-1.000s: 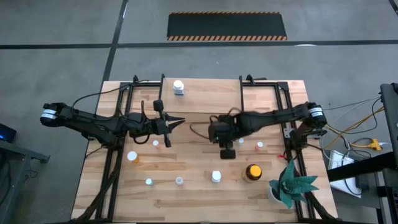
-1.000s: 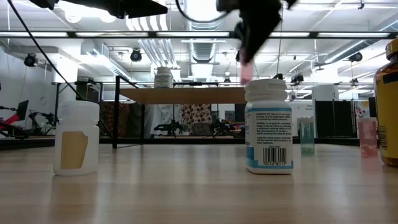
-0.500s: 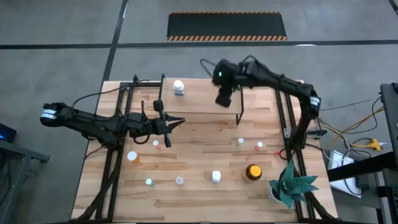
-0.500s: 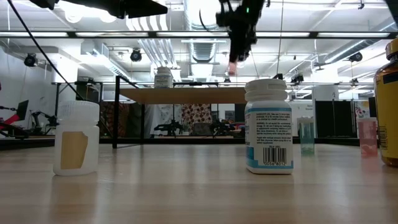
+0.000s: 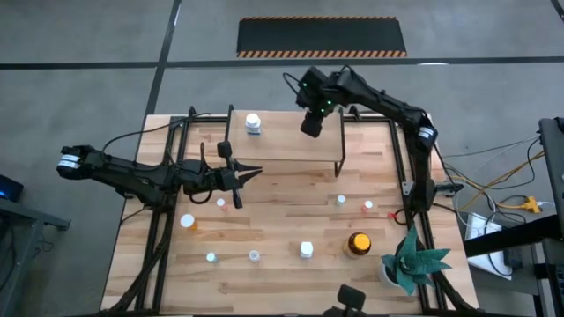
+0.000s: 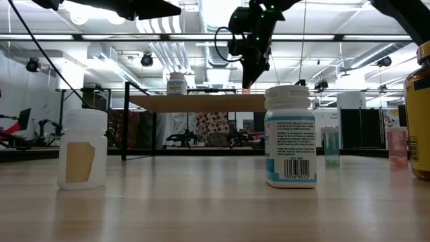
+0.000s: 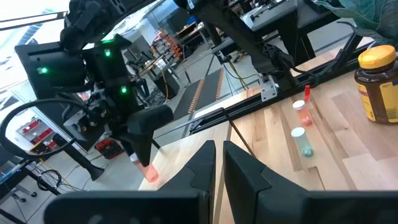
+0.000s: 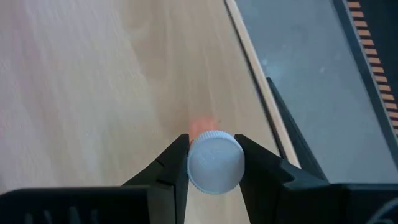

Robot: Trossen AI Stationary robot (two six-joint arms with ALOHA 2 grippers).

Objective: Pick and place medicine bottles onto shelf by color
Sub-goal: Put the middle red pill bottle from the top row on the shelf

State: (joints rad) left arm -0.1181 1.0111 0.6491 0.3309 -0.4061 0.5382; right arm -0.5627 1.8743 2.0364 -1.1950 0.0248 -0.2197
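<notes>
Clamped between the right gripper's [image 8: 211,167] two dark fingers is a small vial [image 8: 214,160] with a pale round cap and a pinkish-orange body. It hangs cap-up just above the light-wood shelf [image 5: 291,141], near the shelf's back edge. A white bottle [image 5: 254,123] stands at the other end of the shelf. The left gripper [image 5: 249,173], jaws pressed together on nothing, hovers in front of the shelf. Beyond the shelf's front, a large amber bottle [image 5: 358,245] with a yellow cap stands among scattered small vials.
</notes>
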